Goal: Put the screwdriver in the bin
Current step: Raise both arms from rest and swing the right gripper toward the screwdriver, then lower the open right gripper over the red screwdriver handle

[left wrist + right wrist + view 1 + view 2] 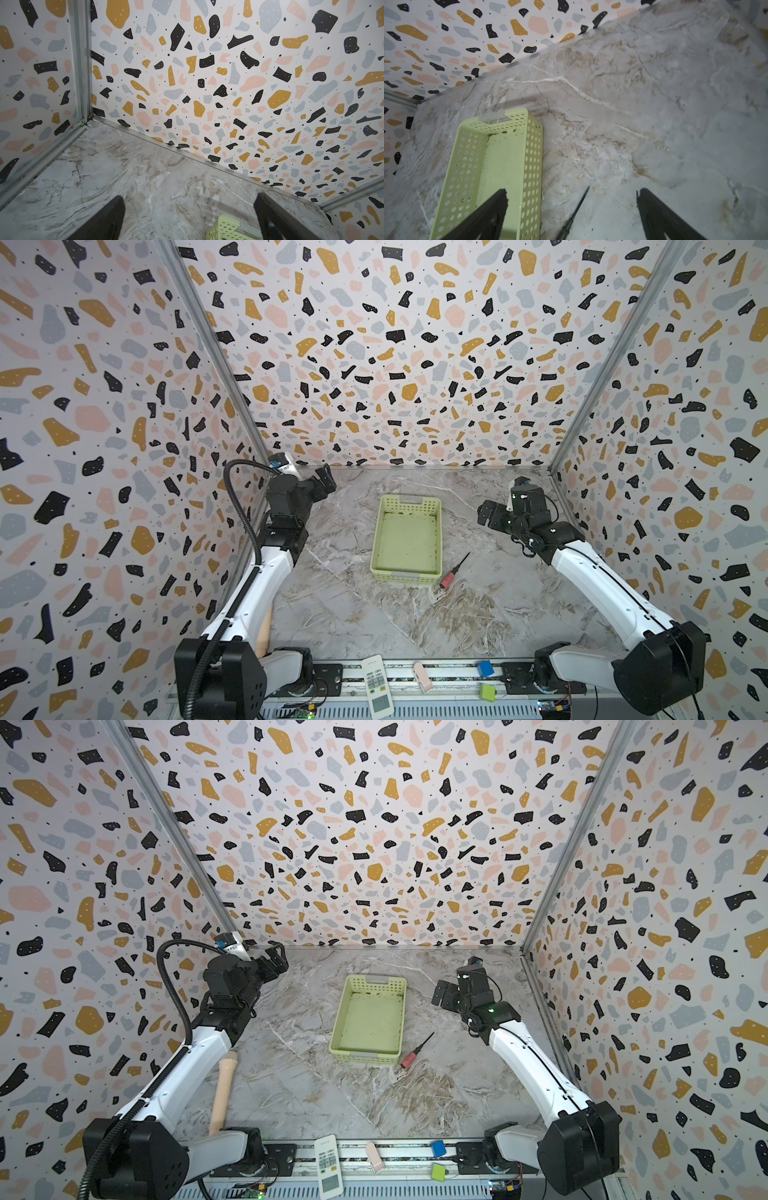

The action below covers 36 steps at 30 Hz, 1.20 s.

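1. The left pincer point(325, 477) hangs above the far left corner of the grey, marble-veined counter point(353, 614). It is released: the left wrist view shows its two black fingers point(108, 220) spread wide and gripping nothing.
2. The right pincer point(488, 514) hangs over the right side of the counter. It too is released, its jaws standing wide and empty in the right wrist view.
3. The shallow, rectangular, pale yellow-green plastic bin point(405, 577) with perforated sides sits on the counter between the two pincers, closer to the right one. Dark specks dot its flat bottom.
4. The small pinkish-red-handled screwdriver point(456, 569), with a black collar and thin black shaft, lies flat on the counter outside the bin. It is nearer the robot's base than the right pincer and well apart from its fingers.
5. Its handle end lies just beside the bin's near corner on the right pincer's side; I cannot tell whether they touch. The shaft slants away from the bin, its tip pointing towards the right arm.
6. In the right wrist view the shaft point(579, 205) shows in the gap between the two fingers, down on the counter beside the bin's long perforated wall point(531, 166).
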Motion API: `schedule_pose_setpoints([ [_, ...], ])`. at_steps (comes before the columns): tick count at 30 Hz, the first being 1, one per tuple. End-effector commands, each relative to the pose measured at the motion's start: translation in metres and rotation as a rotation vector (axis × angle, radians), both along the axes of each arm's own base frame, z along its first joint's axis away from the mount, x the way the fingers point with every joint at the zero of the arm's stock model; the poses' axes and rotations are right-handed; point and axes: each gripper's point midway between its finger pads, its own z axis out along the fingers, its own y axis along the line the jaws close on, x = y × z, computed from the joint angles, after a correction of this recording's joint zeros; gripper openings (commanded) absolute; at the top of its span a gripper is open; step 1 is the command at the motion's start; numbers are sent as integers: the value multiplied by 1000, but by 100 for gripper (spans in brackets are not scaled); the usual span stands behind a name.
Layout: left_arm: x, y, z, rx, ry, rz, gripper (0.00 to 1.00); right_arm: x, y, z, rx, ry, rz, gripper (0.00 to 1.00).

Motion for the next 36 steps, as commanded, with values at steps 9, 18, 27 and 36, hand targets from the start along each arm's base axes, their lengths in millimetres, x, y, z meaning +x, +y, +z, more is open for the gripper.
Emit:
schedule_pose_setpoints([
  [9, -1, 7, 8, 24, -27, 28, 100, -39, 6, -71, 70, 339, -255, 93],
  [18, -1, 7, 7, 28, -28, 23, 99, -72, 51, -113, 124, 508, -249, 94],
  [27, -1, 10, 4, 43, -19, 37, 100, -98, 72, -145, 139, 644, -275, 85],
  [36, 1, 11, 0, 45, -8, 40, 100, -104, 87, -159, 161, 688, -246, 82],
])
